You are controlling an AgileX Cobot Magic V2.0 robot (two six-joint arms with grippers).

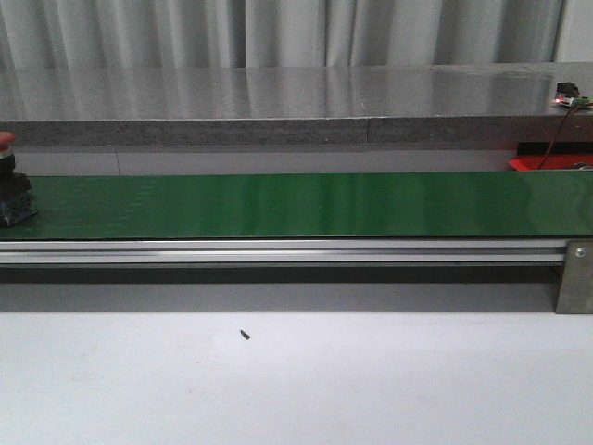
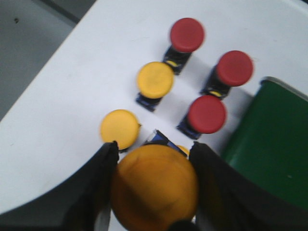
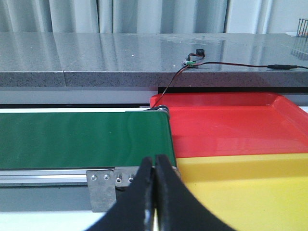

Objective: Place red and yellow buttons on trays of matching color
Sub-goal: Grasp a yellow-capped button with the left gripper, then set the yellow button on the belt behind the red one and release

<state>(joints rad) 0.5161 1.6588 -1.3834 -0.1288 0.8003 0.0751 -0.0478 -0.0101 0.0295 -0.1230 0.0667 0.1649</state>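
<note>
Your left gripper (image 2: pixel 153 185) has its black fingers (image 2: pixel 94 192) clamped on either side of a yellow button (image 2: pixel 154 187). Your right gripper (image 3: pixel 155 192) is holding nothing, fingertips pressed together. Neither arm shows in your front view.

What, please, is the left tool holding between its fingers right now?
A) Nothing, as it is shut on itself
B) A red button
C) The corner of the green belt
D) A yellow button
D: in the left wrist view the left tool has its fingers on either side of a yellow button, while the three red buttons stand free on the white table.
</note>
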